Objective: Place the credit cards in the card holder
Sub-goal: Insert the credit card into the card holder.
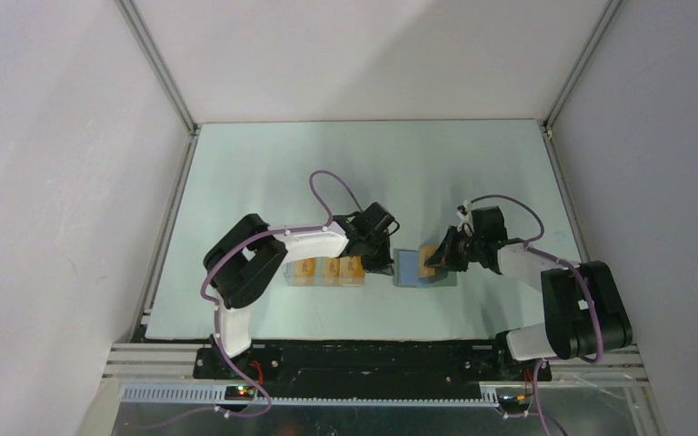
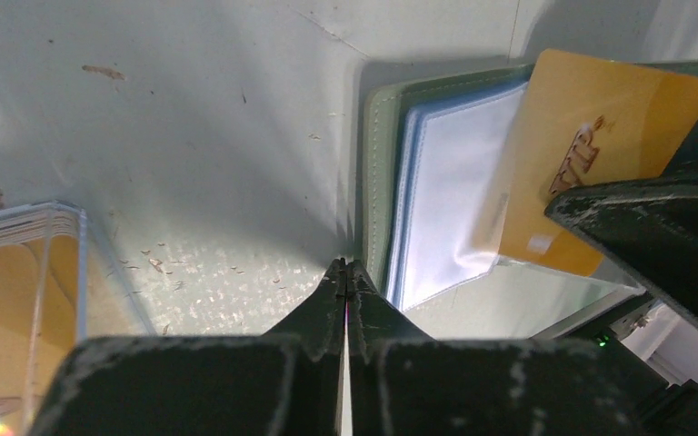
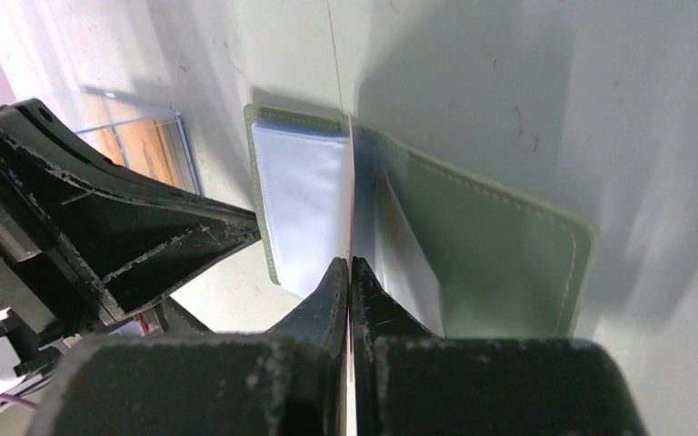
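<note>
The card holder (image 1: pixel 411 270) lies open on the table, grey-green outside with light blue sleeves (image 2: pixel 450 195) inside. My right gripper (image 1: pixel 438 255) is shut on an orange credit card (image 2: pixel 591 136), which stands tilted with its lower edge among the sleeves. In the right wrist view the credit card (image 3: pixel 351 182) shows edge-on, running out from the gripper (image 3: pixel 351 262) over the card holder (image 3: pixel 491 245). My left gripper (image 2: pixel 346 265) is shut with nothing between its fingers, tips down on the table at the card holder's left edge (image 2: pixel 377 182). More orange credit cards (image 1: pixel 327 270) lie to the left.
A clear plastic box (image 2: pixel 27 263) with orange cards in it sits just left of my left gripper and also shows as a clear box (image 3: pixel 141 136) in the right wrist view. White enclosure walls surround the pale green table (image 1: pixel 373 163).
</note>
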`<act>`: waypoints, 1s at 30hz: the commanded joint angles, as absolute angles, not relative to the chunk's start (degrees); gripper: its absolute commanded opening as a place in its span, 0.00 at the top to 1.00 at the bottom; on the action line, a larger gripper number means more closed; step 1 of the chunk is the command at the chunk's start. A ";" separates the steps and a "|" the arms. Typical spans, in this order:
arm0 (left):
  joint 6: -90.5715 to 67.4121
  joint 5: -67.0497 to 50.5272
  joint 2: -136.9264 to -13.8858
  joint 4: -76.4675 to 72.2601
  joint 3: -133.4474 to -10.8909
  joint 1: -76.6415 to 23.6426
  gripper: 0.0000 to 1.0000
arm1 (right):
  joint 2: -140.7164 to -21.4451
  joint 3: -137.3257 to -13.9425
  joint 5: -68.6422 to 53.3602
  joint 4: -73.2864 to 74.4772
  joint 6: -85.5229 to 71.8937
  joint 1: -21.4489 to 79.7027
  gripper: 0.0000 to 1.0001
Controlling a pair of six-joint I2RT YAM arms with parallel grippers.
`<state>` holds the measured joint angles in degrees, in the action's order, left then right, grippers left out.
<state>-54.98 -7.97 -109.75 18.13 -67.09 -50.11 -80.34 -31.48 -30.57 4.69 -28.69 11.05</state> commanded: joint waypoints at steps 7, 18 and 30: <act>-54.94 -8.08 -112.15 18.66 -67.08 -50.01 1.00 | -77.31 -25.53 -32.18 6.87 -34.00 11.51 1.00; -54.23 -8.17 -112.99 18.64 -67.68 -50.04 1.00 | -79.05 -25.75 -32.05 11.41 -33.52 10.51 1.00; -51.29 -10.78 -115.53 18.70 -69.50 -49.97 1.00 | -88.12 -34.06 -36.57 17.15 -23.91 10.51 1.00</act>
<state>-53.84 -10.31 -111.37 20.69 -69.17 -50.04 -84.12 -31.94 -37.08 9.45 -29.95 9.17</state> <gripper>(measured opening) 0.003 0.009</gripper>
